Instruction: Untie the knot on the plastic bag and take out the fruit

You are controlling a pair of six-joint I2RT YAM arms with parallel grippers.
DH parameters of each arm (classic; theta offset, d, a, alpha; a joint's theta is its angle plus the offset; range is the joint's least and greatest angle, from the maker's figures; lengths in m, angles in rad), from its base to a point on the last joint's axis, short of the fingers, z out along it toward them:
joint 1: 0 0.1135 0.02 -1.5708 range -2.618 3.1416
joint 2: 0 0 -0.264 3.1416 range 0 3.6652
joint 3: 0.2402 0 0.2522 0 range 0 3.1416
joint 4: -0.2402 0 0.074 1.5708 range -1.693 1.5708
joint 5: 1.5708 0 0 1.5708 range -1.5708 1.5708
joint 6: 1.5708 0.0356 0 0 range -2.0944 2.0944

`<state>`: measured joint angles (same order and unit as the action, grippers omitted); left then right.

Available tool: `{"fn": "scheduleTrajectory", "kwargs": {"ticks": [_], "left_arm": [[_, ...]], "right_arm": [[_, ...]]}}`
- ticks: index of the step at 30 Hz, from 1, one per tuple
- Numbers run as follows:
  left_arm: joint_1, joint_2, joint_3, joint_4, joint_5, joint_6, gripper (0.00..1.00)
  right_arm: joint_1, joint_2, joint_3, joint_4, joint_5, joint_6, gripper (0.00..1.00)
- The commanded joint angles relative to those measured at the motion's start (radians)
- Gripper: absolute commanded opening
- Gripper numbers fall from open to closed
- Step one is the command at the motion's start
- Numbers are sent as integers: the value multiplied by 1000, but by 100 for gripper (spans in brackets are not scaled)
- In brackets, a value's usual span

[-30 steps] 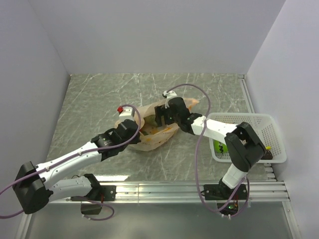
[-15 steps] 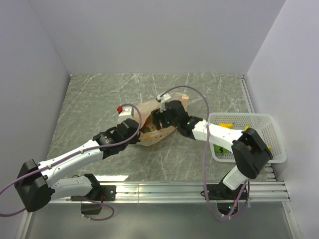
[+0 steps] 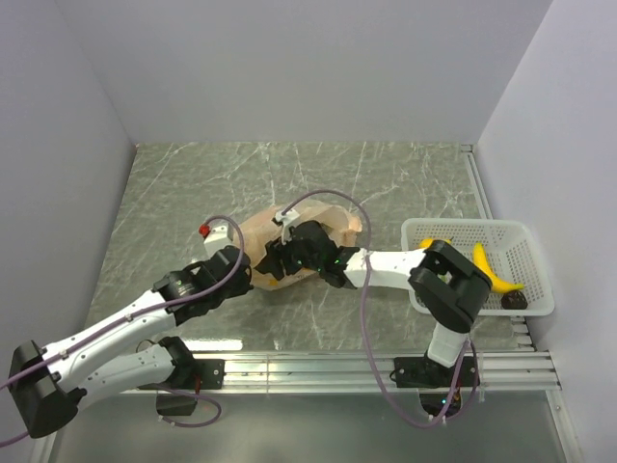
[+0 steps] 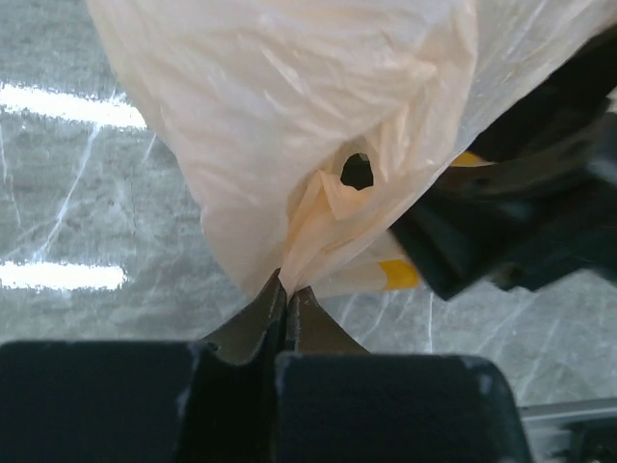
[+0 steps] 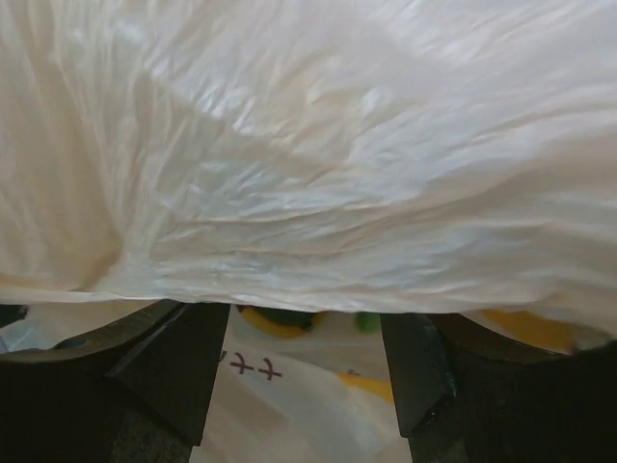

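Note:
The pale orange plastic bag (image 3: 323, 224) lies crumpled at mid-table. My left gripper (image 3: 248, 274) is shut on a bunched fold of the bag's near-left edge; the left wrist view shows the jaws (image 4: 284, 291) pinching the plastic bag (image 4: 308, 106). My right gripper (image 3: 277, 262) is open, pushed into the bag's left end. In the right wrist view its fingers (image 5: 304, 376) stand wide apart under the bag's film (image 5: 308, 145), with yellow and green print (image 5: 284, 319) showing beyond them. A yellow print shows at the bag's lower edge. I cannot make out the knot.
A white mesh basket (image 3: 525, 234) stands at the right edge, holding a yellow banana (image 3: 487, 268) and a dark piece (image 3: 515, 300). The walls close in on the left, back and right.
The bag has been dragged left and nearer. The left arm pulled back with the bag's edge in its jaws, and the right gripper reached further left into the bag.

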<state>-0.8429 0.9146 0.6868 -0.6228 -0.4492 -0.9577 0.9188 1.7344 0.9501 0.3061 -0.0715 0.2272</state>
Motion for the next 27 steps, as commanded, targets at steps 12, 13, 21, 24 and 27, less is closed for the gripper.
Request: {"fn": "scheduleTrajectory", "kwargs": {"ticks": [12,13,21,24,27], "left_arm": [[4,-88,-76,-5,119,-113,0],[4,-94,-75,-6,113,-115,1],[4,-89,-49,6,104,-87,0],[4,-89,-62,20,119,-81,0],[2,-86,-78,34,139,-82,1]], "right_arm": [[37,108,13,386,47,244,92],[40,112,21,386,64,245,93],[45,229,134,358,177,278,95],[46,283,170,372,139,287,95],[46,327,190,392,134,304,95]]}}
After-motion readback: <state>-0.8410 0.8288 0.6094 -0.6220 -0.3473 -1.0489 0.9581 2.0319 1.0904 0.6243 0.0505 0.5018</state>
